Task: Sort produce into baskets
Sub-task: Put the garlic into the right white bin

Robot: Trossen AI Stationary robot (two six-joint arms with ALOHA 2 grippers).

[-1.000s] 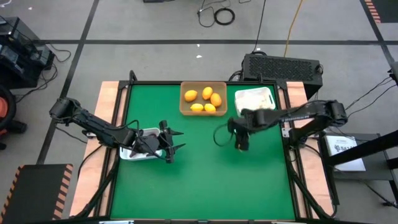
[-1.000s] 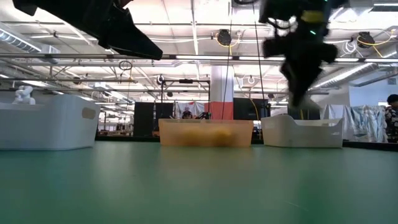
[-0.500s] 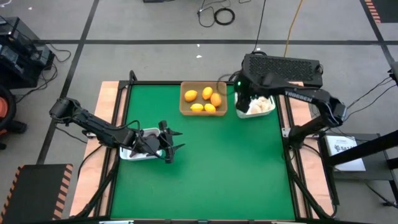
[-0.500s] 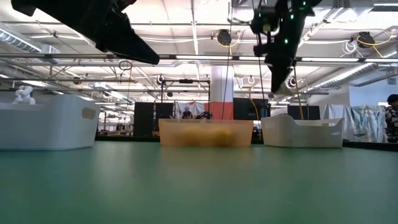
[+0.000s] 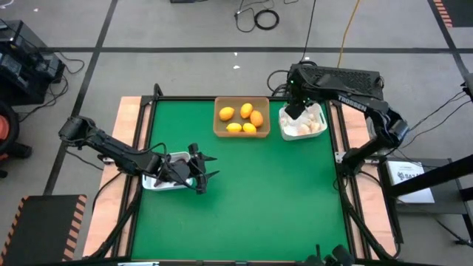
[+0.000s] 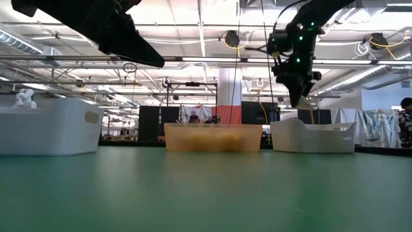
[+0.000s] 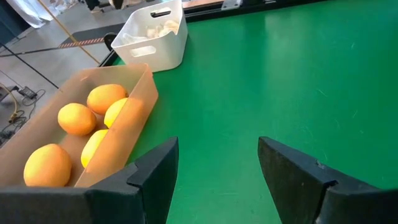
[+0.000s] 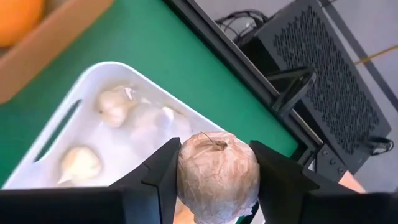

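Holding a garlic bulb (image 8: 218, 175), right fingers (image 8: 280, 171) hover over white basket (image 8: 68, 118).

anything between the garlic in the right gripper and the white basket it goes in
Nothing visible. The right gripper holds the garlic bulb directly above the white basket, whose open top shows only other garlic bulbs lying inside.

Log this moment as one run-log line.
right gripper: holding garlic bulb above white basket | left gripper: open, idle by left basket

We see even, bright overhead light, glaring ceiling lamps (image 6: 193, 11) in the low view, and soft, faint shadows.
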